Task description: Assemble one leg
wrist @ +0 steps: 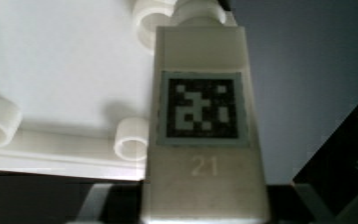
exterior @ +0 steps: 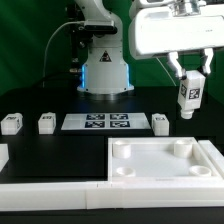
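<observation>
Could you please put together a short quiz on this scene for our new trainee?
1. How many legs lie loose on the table, not counting the held one?
2. True or false: the held leg is already seated in a socket of the tray-like part.
3. Where does the marker board lie? A) on the tray-like part B) in the row, between loose legs C) in the jaws

Key
1. Three.
2. False: the jaws hold it up, clear of the part.
3. B.
</observation>
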Action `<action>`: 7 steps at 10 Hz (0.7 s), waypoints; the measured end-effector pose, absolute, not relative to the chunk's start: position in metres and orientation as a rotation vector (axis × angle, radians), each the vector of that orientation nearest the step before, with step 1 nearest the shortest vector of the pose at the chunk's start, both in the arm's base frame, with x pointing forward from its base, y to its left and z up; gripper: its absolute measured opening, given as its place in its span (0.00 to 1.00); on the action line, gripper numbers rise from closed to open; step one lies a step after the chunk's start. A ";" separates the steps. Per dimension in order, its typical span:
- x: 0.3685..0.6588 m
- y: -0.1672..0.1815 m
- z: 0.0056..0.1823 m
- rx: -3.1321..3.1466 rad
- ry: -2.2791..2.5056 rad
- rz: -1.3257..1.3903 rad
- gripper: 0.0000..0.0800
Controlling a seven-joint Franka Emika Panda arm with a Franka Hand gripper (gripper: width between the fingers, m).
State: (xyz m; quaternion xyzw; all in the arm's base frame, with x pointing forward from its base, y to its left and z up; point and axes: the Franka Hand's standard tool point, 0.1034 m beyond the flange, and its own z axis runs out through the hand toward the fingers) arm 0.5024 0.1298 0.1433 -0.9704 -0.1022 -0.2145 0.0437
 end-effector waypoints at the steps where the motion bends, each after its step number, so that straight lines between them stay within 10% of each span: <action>1: 0.502 0.130 0.143 -2.967 -0.313 -0.656 0.37; 7: 0.565 0.111 0.145 -2.966 -0.392 -0.724 0.37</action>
